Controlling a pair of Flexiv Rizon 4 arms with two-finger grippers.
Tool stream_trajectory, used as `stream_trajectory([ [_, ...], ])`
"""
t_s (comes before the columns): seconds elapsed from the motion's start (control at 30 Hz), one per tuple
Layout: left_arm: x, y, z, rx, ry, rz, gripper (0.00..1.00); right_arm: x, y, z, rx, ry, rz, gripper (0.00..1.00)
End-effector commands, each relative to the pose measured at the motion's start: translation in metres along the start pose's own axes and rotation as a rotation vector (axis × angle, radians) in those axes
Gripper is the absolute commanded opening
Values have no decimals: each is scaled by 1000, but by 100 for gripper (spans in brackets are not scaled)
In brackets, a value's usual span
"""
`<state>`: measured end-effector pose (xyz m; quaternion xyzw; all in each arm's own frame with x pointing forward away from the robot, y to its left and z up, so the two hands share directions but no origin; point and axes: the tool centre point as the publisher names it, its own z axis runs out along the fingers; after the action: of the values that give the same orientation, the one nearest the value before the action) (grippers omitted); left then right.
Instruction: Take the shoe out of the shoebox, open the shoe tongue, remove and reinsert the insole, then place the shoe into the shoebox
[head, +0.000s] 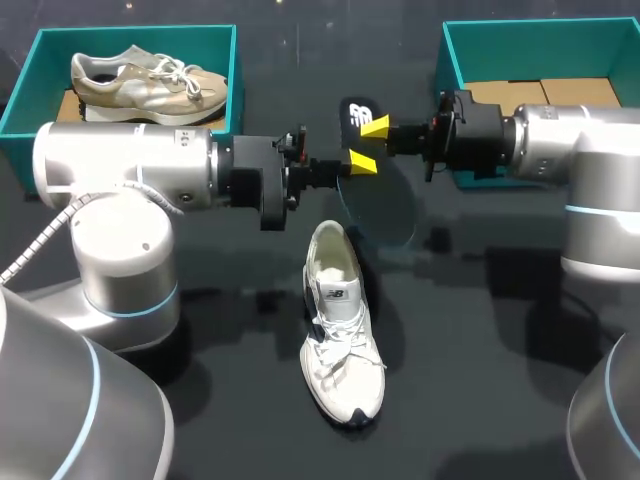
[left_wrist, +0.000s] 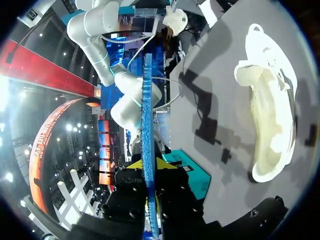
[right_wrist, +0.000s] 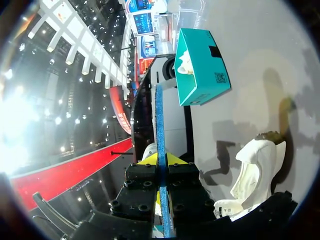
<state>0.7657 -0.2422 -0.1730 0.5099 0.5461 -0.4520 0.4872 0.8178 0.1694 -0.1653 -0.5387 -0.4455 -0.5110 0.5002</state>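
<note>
In the head view, the two arms meet in the upper middle of the frame, and both hold the same thing: a thin dark insole (head: 375, 195) that looks blue along its edge. The left gripper (head: 362, 163) comes in from the left and is pinched tight on the insole. The right gripper (head: 375, 127) comes in from the right and is pinched tight on it too, just beside the left one. In each wrist view the insole shows as a thin blue strip running straight between that gripper's two yellow tips (left_wrist: 166, 163). The white lace-up shoe (head: 340, 320) lies on the dark table (head: 480, 380) in the lower middle, just below the grippers and not touching them, with its toe toward the bottom edge. A teal shoebox (head: 540, 35) sits at the upper right, behind the right arm. Another teal box (head: 130, 38) at the upper left holds a beige shoe (head: 150, 85).
</note>
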Motion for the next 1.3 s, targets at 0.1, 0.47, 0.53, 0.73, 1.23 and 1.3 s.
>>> stream_trajectory([
  [0.1, -1, -1, -11, -9, 10, 7, 0, 1, -7, -9, -15, 15, -20, 100],
  [0.47, -5, 2, -54, -13, 41, -90, 0, 1, -23, -35, 13, 47, -77, 100],
  [0.53, -5, 1, -61, -12, 48, -136, 0, 0, -26, -40, 15, 54, -86, 100],
  [0.73, -2, -4, -78, -2, 52, -313, 0, -5, -35, -52, 1, 51, -95, 100],
  [1.23, 7, 0, -91, 38, 53, -767, 0, -5, -35, -52, 1, 51, -95, 100],
  [1.3, 7, 0, -91, 38, 53, -767, 0, -5, -35, -52, 1, 51, -95, 100],
])
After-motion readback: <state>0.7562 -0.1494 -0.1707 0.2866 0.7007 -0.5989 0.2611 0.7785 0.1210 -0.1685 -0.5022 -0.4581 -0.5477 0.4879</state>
